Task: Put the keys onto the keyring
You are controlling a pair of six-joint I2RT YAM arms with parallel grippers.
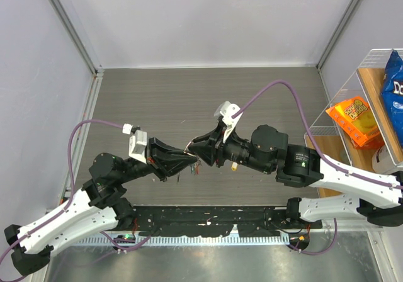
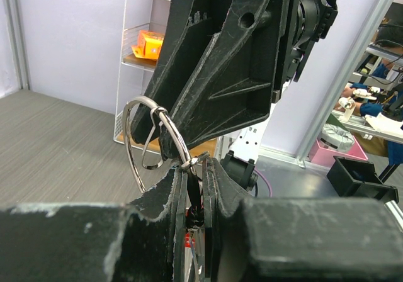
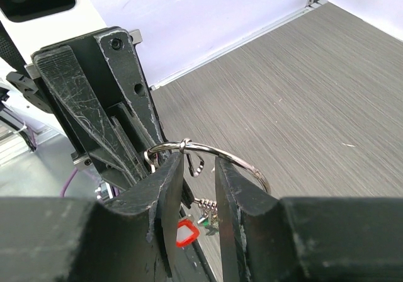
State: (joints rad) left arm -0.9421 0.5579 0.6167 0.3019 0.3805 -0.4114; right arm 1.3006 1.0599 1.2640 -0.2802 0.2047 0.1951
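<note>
Left pincer [image 2: 191, 172] grips the keyring [image 2: 171, 131], which juts straight out past its tips.

**Camera Placement and Coverage**

Left wrist view: mounted just behind the left claw [image 2: 195, 187]. It sits very near the keyring [image 2: 171, 128] and faces level past it toward the wire shelf [image 2: 135, 49] beyond.

Right wrist view: mounted just behind the right claw [image 3: 198, 169]. It is equally near the keyring and looks down across it from the opposite side onto the surface [image 3: 315, 93].

Top external view: fixed high above and behind the arm bases, looking down on the keyring's position from far off.

Shared coverage: both wrist views hold the keyring and each other's claw. The top view takes in both claws, the surface and the shelf.
</note>
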